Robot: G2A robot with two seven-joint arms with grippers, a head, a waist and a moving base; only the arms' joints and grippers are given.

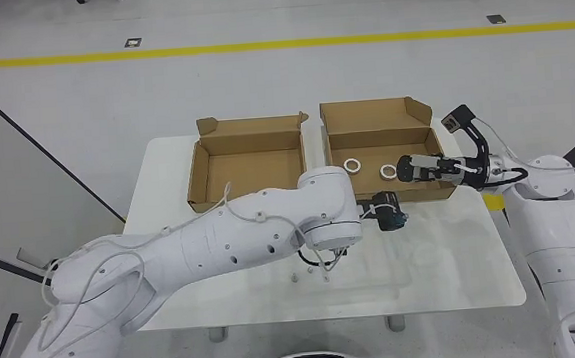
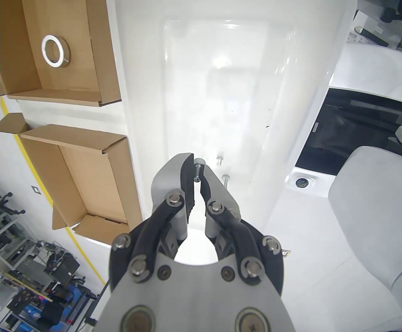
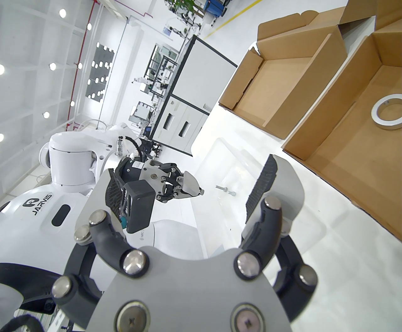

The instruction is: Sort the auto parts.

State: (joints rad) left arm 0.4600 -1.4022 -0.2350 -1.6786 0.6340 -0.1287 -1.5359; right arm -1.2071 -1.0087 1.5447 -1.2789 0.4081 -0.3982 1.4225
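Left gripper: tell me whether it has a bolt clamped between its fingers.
Yes, the left gripper is shut on a small bolt, whose head sticks out at the tip.

Bright, even light falls from round ceiling lamps (image 3: 52, 66). The white table (image 2: 220, 103) glares under my left wrist; soft shadows lie inside the cardboard boxes (image 1: 245, 172). My wrist views bend lines at their edges.

The white table (image 1: 443, 258) carries two open cardboard boxes side by side in the upper middle of the top view, the left-hand box (image 1: 245, 172) and the right-hand box (image 1: 380, 144). Two small bolts (image 2: 225, 179) lie loose on its surface.
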